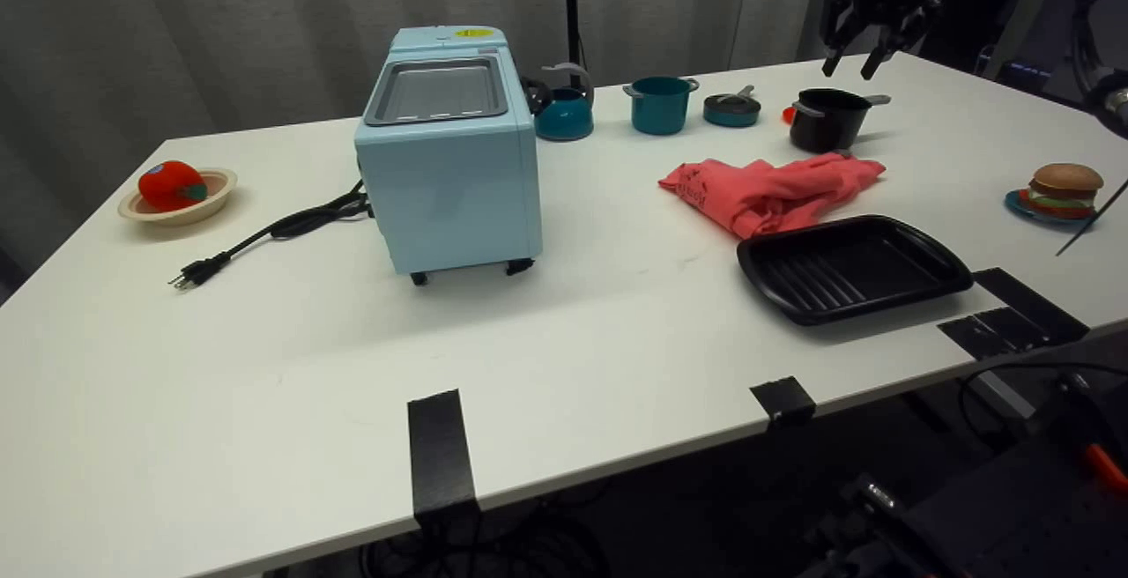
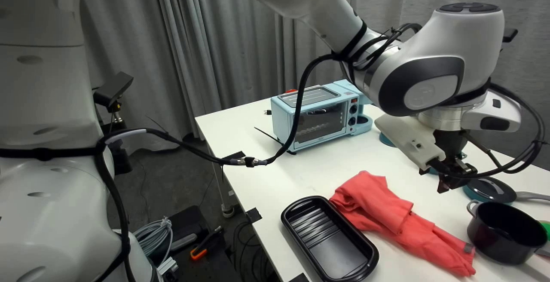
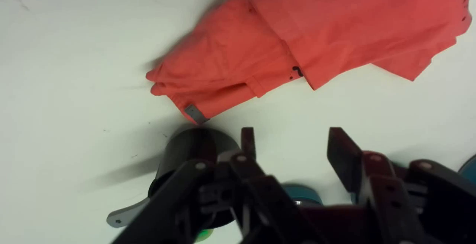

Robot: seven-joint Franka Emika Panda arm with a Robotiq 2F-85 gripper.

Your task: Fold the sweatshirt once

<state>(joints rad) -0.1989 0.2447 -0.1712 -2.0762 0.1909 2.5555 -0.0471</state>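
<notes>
The coral-red sweatshirt (image 1: 758,195) lies rumpled on the white table, behind the black grill pan (image 1: 868,265) in an exterior view. It also shows in an exterior view (image 2: 382,213) as a long bundle beside the pan, one layer lying over another. In the wrist view the sweatshirt (image 3: 297,32) fills the upper right, with a straight cloth edge across its middle and a grey tag at its near end. My gripper (image 3: 290,138) is open and empty. It hangs above the table near the black pot (image 1: 826,120) in an exterior view (image 1: 851,69).
A light-blue toaster oven (image 1: 449,190) stands on the table. A teal kettle (image 1: 566,117), teal pot (image 1: 661,108) and lidded pan (image 1: 731,111) line the back. A toy burger (image 1: 1064,190) sits right, a bowl (image 1: 189,212) far left. The black pot (image 2: 502,239) stands beside the sweatshirt's end.
</notes>
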